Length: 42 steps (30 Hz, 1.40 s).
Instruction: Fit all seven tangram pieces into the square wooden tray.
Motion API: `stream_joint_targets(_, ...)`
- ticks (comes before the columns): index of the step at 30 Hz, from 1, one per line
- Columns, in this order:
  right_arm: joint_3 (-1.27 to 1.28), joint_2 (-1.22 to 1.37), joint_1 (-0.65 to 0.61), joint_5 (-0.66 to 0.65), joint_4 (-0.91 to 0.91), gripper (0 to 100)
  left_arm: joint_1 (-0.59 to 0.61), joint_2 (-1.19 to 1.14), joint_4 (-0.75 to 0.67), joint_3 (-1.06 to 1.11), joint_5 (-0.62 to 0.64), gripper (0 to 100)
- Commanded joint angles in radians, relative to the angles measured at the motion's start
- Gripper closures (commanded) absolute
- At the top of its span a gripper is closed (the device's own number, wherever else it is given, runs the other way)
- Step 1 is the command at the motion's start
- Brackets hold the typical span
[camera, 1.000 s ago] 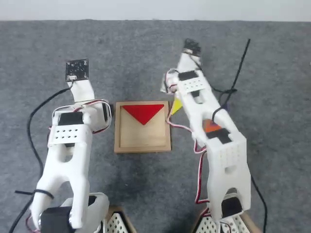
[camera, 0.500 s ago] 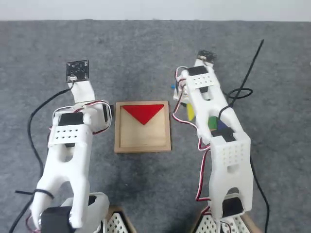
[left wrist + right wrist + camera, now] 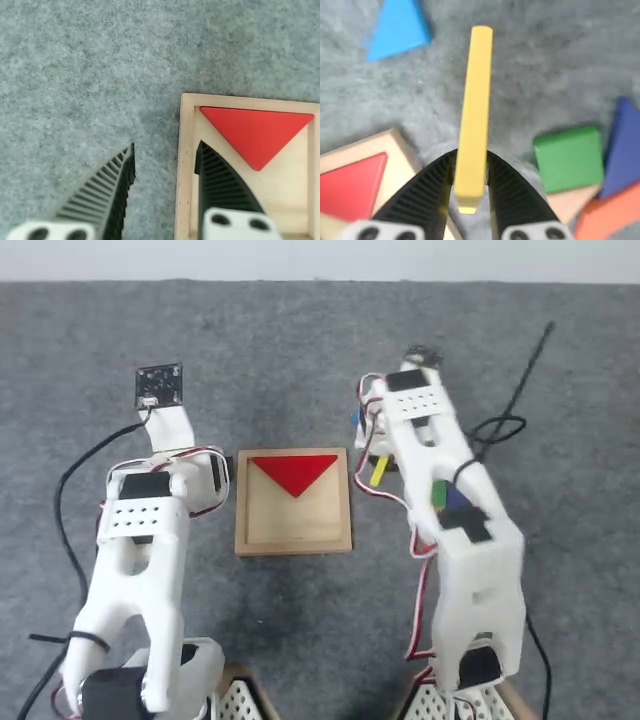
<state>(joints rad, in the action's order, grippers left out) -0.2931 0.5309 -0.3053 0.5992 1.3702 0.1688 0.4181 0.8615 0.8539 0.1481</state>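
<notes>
The square wooden tray lies between the two arms and holds a red triangle against its far edge. My right gripper is shut on a yellow piece, held on edge just right of the tray; the same yellow piece shows beside the right arm from above. A blue triangle, a green square, a dark blue piece and an orange piece lie on the carpet. My left gripper is open, its fingers astride the tray's left rim.
Grey carpet covers the table. The right arm's body hides most of the loose pieces from above. Black cables run along both arms.
The right arm has drawn back beside the tray's edge, with the yellow piece in its gripper now showing as a thin strip. The left arm has kept still.
</notes>
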Motion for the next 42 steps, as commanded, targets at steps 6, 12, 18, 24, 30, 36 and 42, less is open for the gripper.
stream_joint_targets(6,0.183,-0.493,-0.162,-0.207,0.065,99.1,-0.002,0.011,-0.021,-0.007,0.006,80)
stream_joint_targets(12,0.384,-0.631,-0.475,-0.379,-0.022,99.1,0.164,0.011,-0.032,-0.022,0.005,80)
stream_joint_targets(18,0.499,-0.618,-0.587,-0.400,-0.245,99.1,0.526,0.000,0.075,-0.229,-0.097,80)
stream_joint_targets(24,0.508,-0.526,-0.618,-0.411,-0.321,99.1,0.592,0.002,0.083,-0.248,-0.133,80)
stream_joint_targets(30,0.508,-0.455,-0.622,-0.308,-0.406,99.1,0.634,0.000,0.084,-0.269,-0.135,80)
stream_joint_targets(36,0.509,-0.386,-0.619,-0.195,-0.467,99.1,0.686,0.000,0.143,-0.348,-0.138,80)
stream_joint_targets(42,0.508,-0.291,-0.615,-0.037,-0.559,98.9,0.684,0.000,0.152,-0.346,-0.147,80)
